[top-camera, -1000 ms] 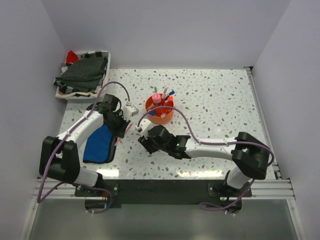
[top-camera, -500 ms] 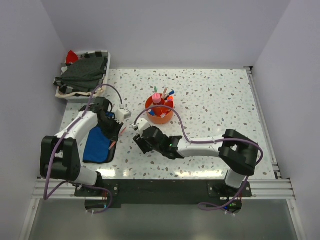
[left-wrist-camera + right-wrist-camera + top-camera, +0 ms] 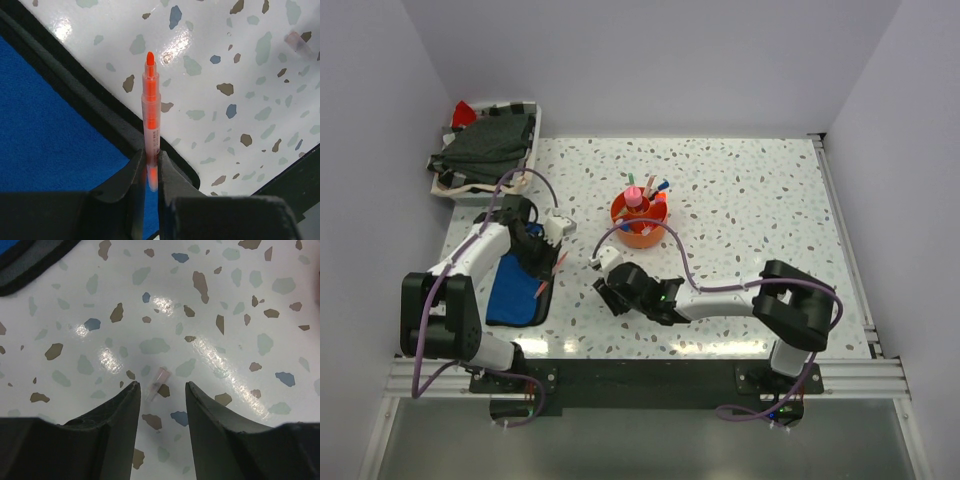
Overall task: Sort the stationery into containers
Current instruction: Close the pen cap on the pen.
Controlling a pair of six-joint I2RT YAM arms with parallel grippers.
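An orange pen [image 3: 151,115] stands between the fingers of my left gripper [image 3: 151,153], which is shut on its lower end. Its tip points out over the black edge of the blue pouch [image 3: 50,130]. From above, the left gripper [image 3: 540,264] hovers at the right edge of the pouch [image 3: 512,292], with the pen [image 3: 548,278] slanting beside it. My right gripper [image 3: 162,386] is open, low over the table, with a small clear pinkish cap [image 3: 161,376] lying between its fingertips, untouched. The round orange organiser [image 3: 642,236] holds several pens upright, just beyond the right gripper [image 3: 606,296].
A white tray [image 3: 460,190] of dark cloth sits at the back left corner. A corner of the pouch [image 3: 20,260] shows at the upper left of the right wrist view. Purple cables loop over both arms. Walls close in the table on three sides.
My left gripper has carried the orange pen left, from beside the pouch to its right edge. The right gripper has shifted lower and slightly nearer, and its jaws have narrowed a little.
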